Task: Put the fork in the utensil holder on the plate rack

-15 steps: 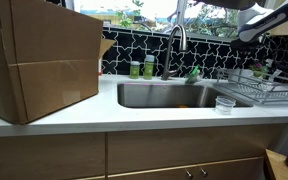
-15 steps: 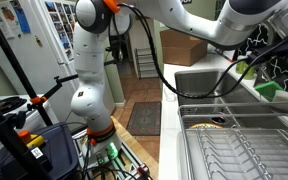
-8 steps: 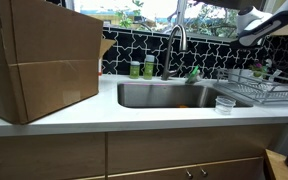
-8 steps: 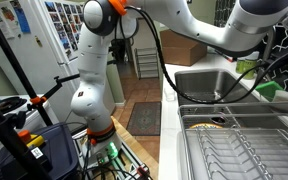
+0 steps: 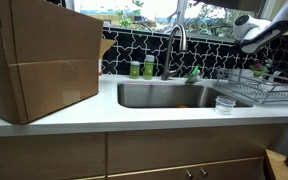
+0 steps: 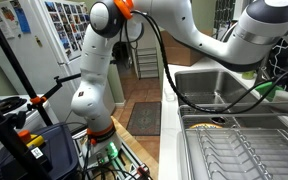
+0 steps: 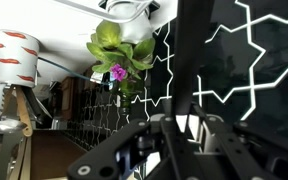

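Fork not clear enough to pick out in any view; place unknown, and cannot tell whether held or not.

Plate rack point(image 6: 234, 150) right up close in an exterior view: thin silver wires in rows, low and wide, on the white surface point(image 5: 104, 115) just beside the sink point(image 5: 169, 95). Small clear cup point(image 5: 225, 104) upright on the surface, right by the front corner of the rack. Big brown cardboard box point(image 5: 39, 65) at the other end of the surface, well apart from the rack.

Farther back, a curved tap point(image 5: 176, 45) behind the sink, with green bottles point(image 5: 141, 69) just beside it. Black tiled wall point(image 5: 214, 55) with white lines behind all of that.

Robot arm point(image 5: 249, 25) up high, above the rack and not touching it. White and orange base of the arm on the floor side in an exterior view point(image 6: 94, 100).

Tool point(image 7: 189, 135) seen close in the wrist view: two dark fingers point(image 7: 169, 140) near each other, with only a thin bright strip between. Most likely something gripped, too dark to tell what. Open only a little, and most likely holding something.

Past the tool, some rack wires, then a leafy green plant point(image 7: 119, 50) with a small pink flower in a white pot, and the black tiles again.
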